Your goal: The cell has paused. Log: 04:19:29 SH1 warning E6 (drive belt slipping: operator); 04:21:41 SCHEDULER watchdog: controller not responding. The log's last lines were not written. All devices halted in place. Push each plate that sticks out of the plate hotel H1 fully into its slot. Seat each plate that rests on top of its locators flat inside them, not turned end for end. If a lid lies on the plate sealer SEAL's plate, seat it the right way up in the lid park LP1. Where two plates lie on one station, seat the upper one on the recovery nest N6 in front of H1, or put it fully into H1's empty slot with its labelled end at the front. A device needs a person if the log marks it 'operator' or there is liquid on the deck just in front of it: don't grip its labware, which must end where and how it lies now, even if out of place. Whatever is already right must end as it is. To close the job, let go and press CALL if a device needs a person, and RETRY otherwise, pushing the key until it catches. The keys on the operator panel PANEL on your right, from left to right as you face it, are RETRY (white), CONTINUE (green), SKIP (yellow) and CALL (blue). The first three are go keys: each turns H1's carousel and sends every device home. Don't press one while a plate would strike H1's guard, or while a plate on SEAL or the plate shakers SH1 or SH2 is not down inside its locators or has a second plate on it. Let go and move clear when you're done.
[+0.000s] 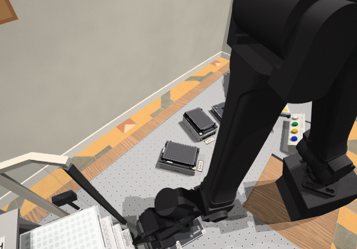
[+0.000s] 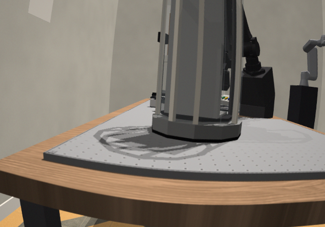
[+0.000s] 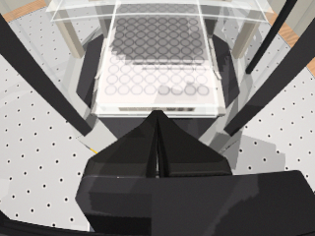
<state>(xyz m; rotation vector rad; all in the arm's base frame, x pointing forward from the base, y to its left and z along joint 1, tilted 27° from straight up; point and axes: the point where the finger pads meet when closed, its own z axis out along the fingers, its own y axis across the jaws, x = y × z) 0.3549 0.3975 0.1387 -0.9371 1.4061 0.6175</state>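
Note:
My gripper (image 3: 157, 117) is shut and empty, low on the deck in front of the plate hotel H1 (image 2: 196, 62). In the wrist view its closed tips touch the near end of a clear plate (image 3: 157, 69) lying in a low slot of H1. Its near end stands a little out from the slot. In the top view the gripper (image 1: 138, 239) points at H1's plates (image 1: 63, 232), over the recovery nest N6 (image 1: 193, 230). A dark plate lies on SH1 (image 1: 179, 157). Another sits on SH2 (image 1: 200, 123) and looks slightly tilted.
H1's dark guard bars (image 1: 92, 191) stand on either side of the slot opening. The panel PANEL (image 1: 294, 131) with white, green, yellow and blue keys is at the right by the arm's base (image 1: 314, 182). The arm hides most of SEAL (image 1: 218, 108).

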